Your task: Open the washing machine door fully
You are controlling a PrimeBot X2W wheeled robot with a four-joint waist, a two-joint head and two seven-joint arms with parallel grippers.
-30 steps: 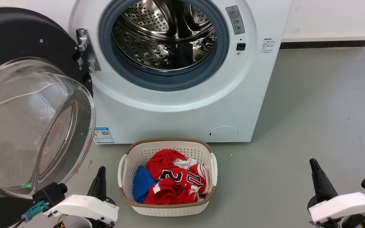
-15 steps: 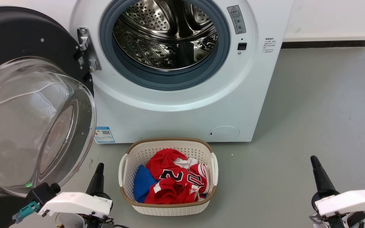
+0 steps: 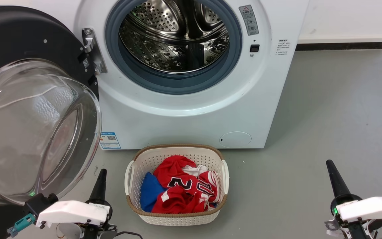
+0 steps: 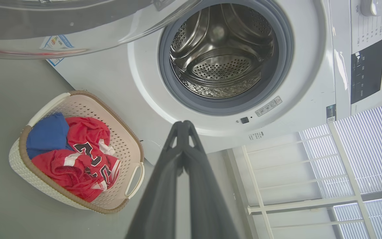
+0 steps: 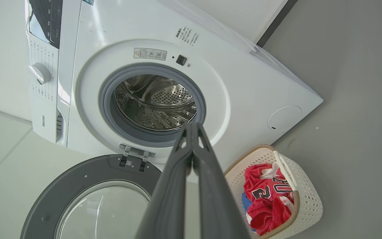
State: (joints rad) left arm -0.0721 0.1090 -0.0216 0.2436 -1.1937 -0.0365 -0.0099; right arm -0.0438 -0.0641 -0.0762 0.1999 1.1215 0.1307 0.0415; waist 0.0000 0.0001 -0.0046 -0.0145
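The door (image 3: 35, 109) hangs wide open at the left of the washer (image 3: 184, 119). Both arms have turned a little. The left fingers (image 3: 99, 187) and right fingers (image 3: 335, 181) are pressed together, holding nothing. The job looks done.

White washing machine (image 3: 191, 122), black door (image 3: 18, 36), cream perforated basket (image 3: 177, 217), red jersey (image 3: 177, 172) with black-and-white numerals, blue cloth (image 3: 149, 192), seemingly plain.

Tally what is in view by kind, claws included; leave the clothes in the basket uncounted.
washing machine: 1
washing machine door: 1
laundry basket: 1
claws: 2 (left claw, right claw)
Total: 5
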